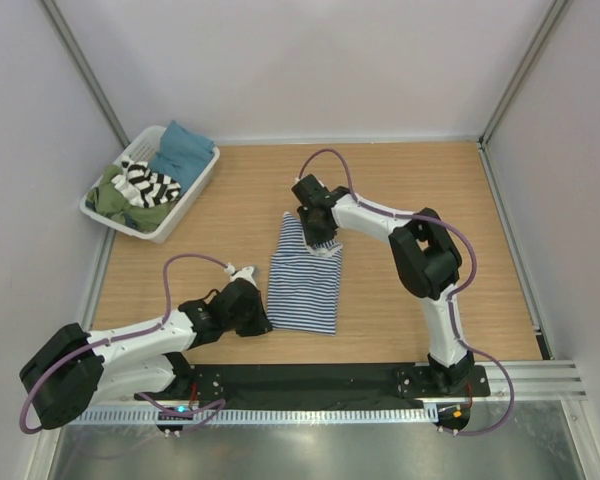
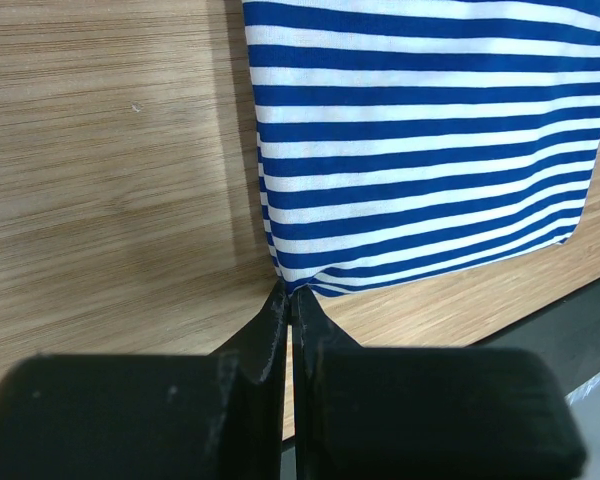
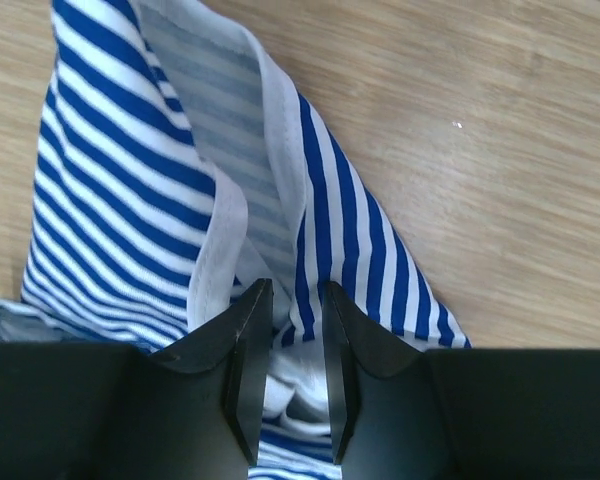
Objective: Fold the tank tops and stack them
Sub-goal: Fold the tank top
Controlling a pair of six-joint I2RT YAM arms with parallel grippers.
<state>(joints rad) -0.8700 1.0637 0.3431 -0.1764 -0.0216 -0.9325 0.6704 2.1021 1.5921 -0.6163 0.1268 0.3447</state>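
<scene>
Left hand [image 2: 288, 297] apparently pinches tank top, and right hand [image 3: 290, 300] is closing on it [image 1: 305, 287].

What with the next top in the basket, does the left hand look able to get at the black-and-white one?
Likely yes: the black-and-white tank top lies uncovered in the basket on that side, though the left hand is shut on the navy-striped top.
</scene>
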